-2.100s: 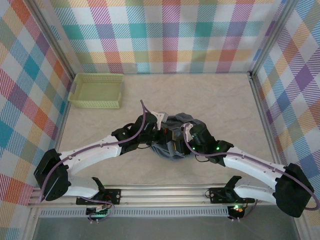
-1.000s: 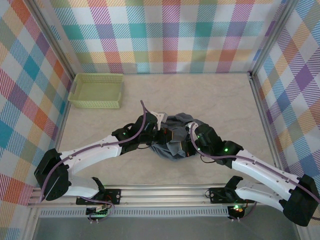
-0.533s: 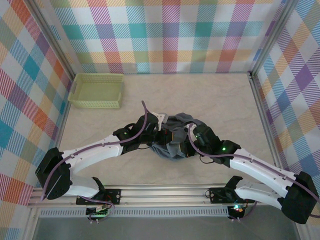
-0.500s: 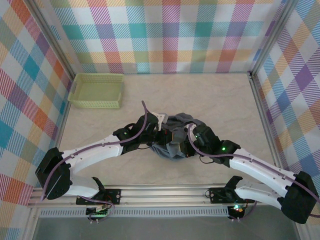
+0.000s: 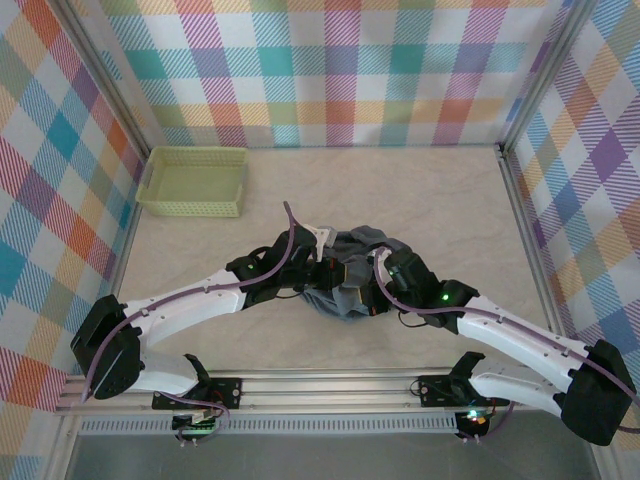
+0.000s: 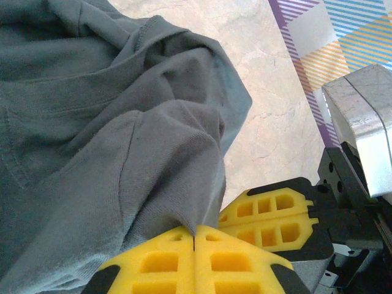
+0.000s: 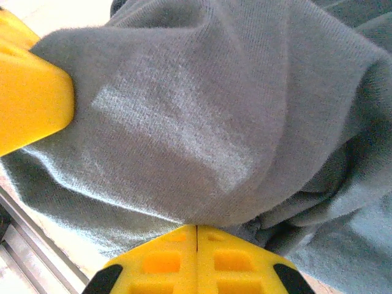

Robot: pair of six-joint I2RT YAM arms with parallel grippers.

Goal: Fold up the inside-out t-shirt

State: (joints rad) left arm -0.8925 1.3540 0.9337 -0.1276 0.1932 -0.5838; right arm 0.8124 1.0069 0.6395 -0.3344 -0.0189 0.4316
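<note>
**Shirt grasp in hand, spreading to follow**

Lying crumpled at mid-table (image 5: 420, 190): inside-out t-shirt (image 5: 356, 243), one. Pinching a fold of it at the heap's near edge, jaws closed tight on cloth: left gripper (image 6: 194, 236), one; right gripper (image 7: 196, 228), one, sitting just beside each other. Judging the step as gripping before spreading; next calling for opening the left jaws to let go and drawing the right pinch away to the right. Standing far left: basket (image 5: 195, 182), one.

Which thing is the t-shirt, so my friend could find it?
Look at the pale table, near its front middle. The t-shirt is the crumpled blue-grey cloth heap there, soft and wrinkly, unlike the stiff yellow-green mesh basket at the back left.
</note>
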